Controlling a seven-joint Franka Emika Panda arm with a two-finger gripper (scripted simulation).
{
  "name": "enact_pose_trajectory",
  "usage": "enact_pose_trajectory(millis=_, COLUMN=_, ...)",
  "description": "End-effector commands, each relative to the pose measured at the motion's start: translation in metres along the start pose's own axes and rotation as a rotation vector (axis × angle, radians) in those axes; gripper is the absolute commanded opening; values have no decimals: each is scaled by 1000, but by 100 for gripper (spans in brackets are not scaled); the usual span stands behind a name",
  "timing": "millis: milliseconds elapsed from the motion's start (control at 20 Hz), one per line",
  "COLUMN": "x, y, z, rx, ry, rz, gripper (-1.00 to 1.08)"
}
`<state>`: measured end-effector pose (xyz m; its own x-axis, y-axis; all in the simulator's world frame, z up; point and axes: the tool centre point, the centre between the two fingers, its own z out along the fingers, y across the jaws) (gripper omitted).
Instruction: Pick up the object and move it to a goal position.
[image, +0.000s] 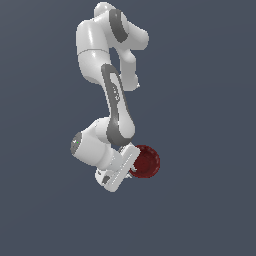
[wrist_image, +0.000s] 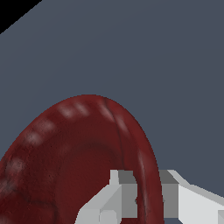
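Note:
The object is a small dark red glossy bowl (image: 146, 161), seen beside the white gripper (image: 132, 167) at the end of the arm in the exterior view. In the wrist view the bowl (wrist_image: 65, 157) fills the lower left of the frame, open side toward the camera, with a finely mottled inside. Its rim passes between the two fingers (wrist_image: 103, 205), one inside the bowl and one outside it. The gripper (wrist_image: 146, 199) is shut on the rim. In the exterior view the fingertips are hidden behind the hand and the bowl.
A plain dark grey-blue surface (image: 200, 100) lies all around. The white arm (image: 115, 100) stretches from the far side toward the bowl. A black area (wrist_image: 13, 13) shows at one corner of the wrist view.

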<state>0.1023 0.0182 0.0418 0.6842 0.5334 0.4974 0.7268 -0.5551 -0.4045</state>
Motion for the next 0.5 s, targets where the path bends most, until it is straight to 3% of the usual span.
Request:
enact_pose_trajectory(millis=0, x=4, y=-1, z=0, rx=0, ry=1, rz=-1, gripper=-100)
enact_pose_trajectory(millis=450, x=54, y=-19, z=8, rx=0, ry=1, rz=-1, gripper=-100)
